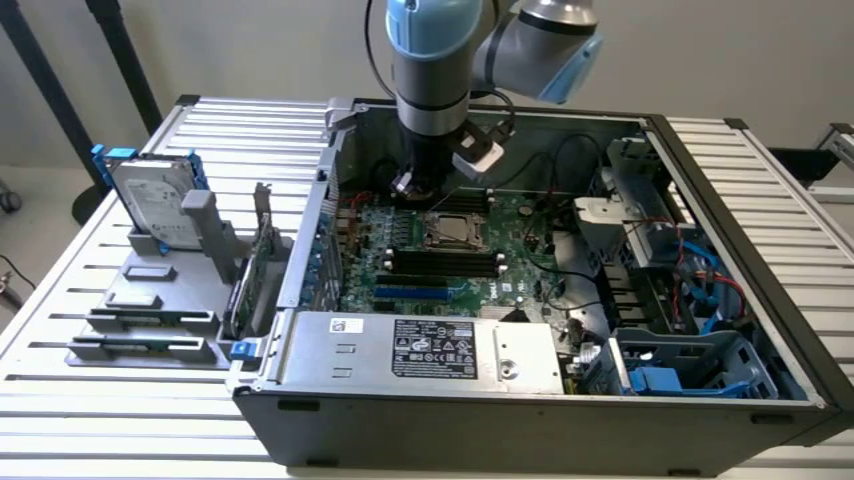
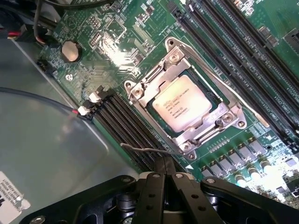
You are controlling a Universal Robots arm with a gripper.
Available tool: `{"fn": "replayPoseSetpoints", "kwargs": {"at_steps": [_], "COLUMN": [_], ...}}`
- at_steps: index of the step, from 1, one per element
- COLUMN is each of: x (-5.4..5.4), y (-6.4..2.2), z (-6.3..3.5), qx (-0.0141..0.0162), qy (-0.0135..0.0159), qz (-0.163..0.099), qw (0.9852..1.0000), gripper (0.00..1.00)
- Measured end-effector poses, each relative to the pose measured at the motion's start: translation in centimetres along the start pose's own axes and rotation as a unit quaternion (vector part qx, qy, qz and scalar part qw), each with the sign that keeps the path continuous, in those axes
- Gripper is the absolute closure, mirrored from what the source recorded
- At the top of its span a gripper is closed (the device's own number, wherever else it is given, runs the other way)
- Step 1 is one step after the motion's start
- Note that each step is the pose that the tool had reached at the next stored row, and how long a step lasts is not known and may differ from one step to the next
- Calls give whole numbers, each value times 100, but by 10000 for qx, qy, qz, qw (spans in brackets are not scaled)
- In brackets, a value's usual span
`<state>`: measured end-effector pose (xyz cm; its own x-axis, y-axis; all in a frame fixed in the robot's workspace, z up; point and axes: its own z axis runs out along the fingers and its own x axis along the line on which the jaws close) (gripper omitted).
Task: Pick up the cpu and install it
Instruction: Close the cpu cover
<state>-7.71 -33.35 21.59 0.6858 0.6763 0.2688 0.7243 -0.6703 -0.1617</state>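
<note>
- Silver-topped, the cpu (image 1: 454,229) sat in the motherboard (image 1: 400,262) socket inside the open computer case (image 1: 534,410) in the exterior view.
- The gripper (image 1: 414,186) hung just above the board, near the cpu, on its far side toward the exterior view's left.
- A hard drive (image 1: 150,195) stood upright on the desk (image 1: 80,420), well apart at the exterior view's left.
- In the wrist view, the cpu (image 2: 180,103) lay within its metal socket frame (image 2: 138,91). The gripper (image 2: 164,164) was pressed together on nothing, apart from the chip.

Cpu (image 2: 180,108) with a smooth, satin silver metal top, socket frame (image 2: 142,91) bright polished metal — motherboard (image 2: 112,56) glossy green, end effector (image 2: 164,164) matt black, table (image 1: 801,220) ribbed pale metal
</note>
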Motion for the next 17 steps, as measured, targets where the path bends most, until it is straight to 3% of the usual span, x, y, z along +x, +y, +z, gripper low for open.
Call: {"fn": "replayPoseSetpoints", "kwargs": {"at_steps": [1, 4, 17], "x": [-2, -6, -13], "y": [1, 5, 6], "z": [6, 22, 68], "qx": [-26, -47, -68], "qy": [-22, -38, -27], "qz": [-1, 10, 84], "qw": [10000, 10000, 9999], "gripper": [89, 89, 89]}}
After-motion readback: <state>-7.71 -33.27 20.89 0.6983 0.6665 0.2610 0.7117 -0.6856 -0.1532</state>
